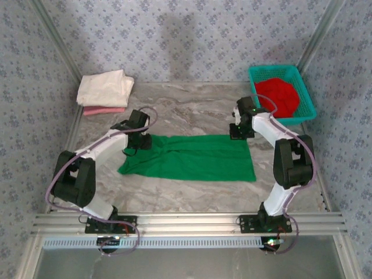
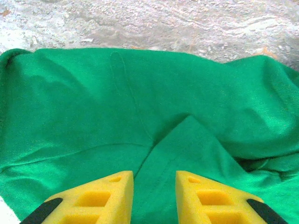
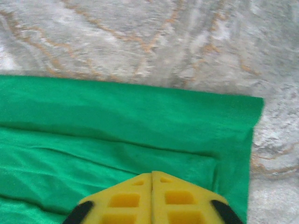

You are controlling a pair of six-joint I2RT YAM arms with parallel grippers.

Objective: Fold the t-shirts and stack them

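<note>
Green t-shirt (image 1: 192,158) lies mid-table, long axis L–R, btwn your arms. Your left gripper (image 1: 138,142) is over its far-L corner, fingers narrowly apart above cloth; your right gripper (image 1: 238,132) is over the far-R corner, fingers pressed together, can't tell if cloth's pinched. Cream-white t-shirt (image 1: 104,87) on pink t-shirt (image 1: 103,110) far L and red t-shirt (image 1: 278,96) in basket (image 1: 273,68) far R sit well apart.

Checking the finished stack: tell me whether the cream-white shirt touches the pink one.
Touching. The top view shows the cream-white shirt lying on the pink shirt, whose edge peeks out beneath.
</note>
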